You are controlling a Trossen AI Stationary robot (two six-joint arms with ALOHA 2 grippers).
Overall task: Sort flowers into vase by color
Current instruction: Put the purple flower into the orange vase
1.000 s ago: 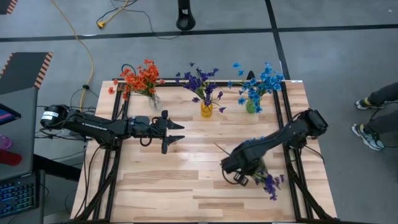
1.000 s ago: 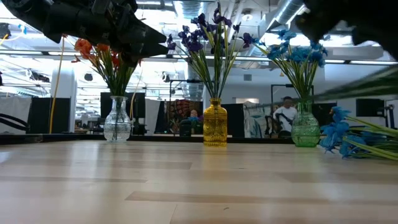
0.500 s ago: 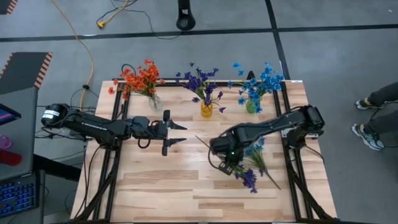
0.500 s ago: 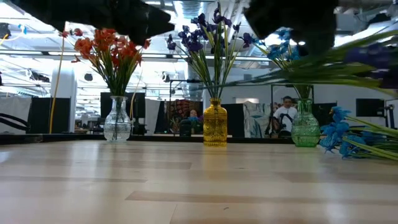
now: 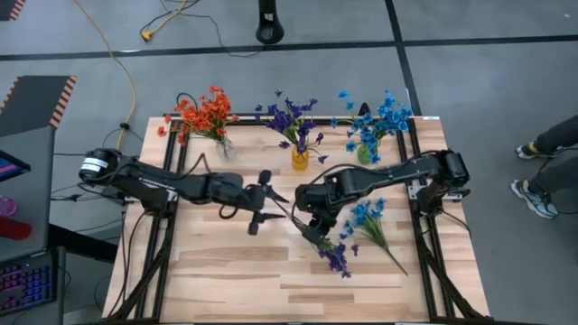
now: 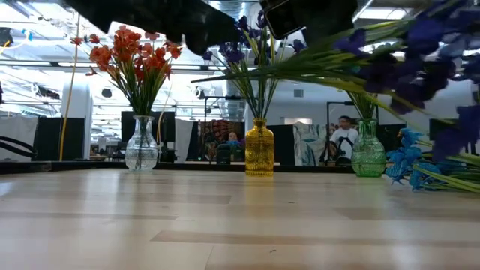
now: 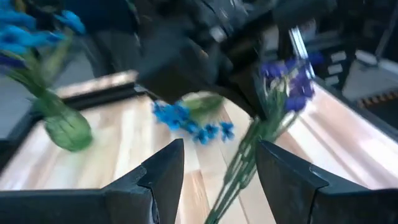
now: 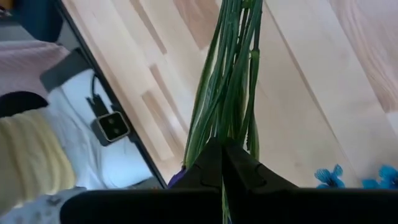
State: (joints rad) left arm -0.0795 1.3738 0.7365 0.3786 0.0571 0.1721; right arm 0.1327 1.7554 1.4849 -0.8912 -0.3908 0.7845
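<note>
Pale wood planks made up the desk (image 5: 226,271), its near part bare. Above the middle, the right gripper (image 5: 312,219) had its fingers clamped together on the green stems of a purple sprig (image 5: 336,258), which hung in the air with its blossoms toward the near right and its stem ends reaching toward the left arm. In the right wrist view those stems (image 8: 230,74) ran straight out from between the closed fingers (image 8: 245,171). In the low view the same sprig (image 6: 420,52) crossed the upper right, well clear of the desk.

Facing it from the left, the left gripper (image 5: 267,199) hovered with its fingers (image 7: 161,171) apart, the sprig's stems (image 7: 239,168) passing between them without a visible touch. Whether the stem ends actually reached the fingers could not be told from above.

Just right of the right gripper, a loose bunch of blue flowers (image 5: 368,217) lay on the desk, stems pointing toward the near right.

Along the far edge stood three vases, well apart: a clear vase (image 6: 142,146) on the left with orange-red flowers (image 5: 204,112), a yellow vase (image 6: 259,148) in the middle with purple flowers (image 5: 291,119), and a green vase (image 6: 367,150) on the right with blue flowers (image 5: 379,117).

Beyond the desk, a seated person (image 6: 345,139) showed in the room.
</note>
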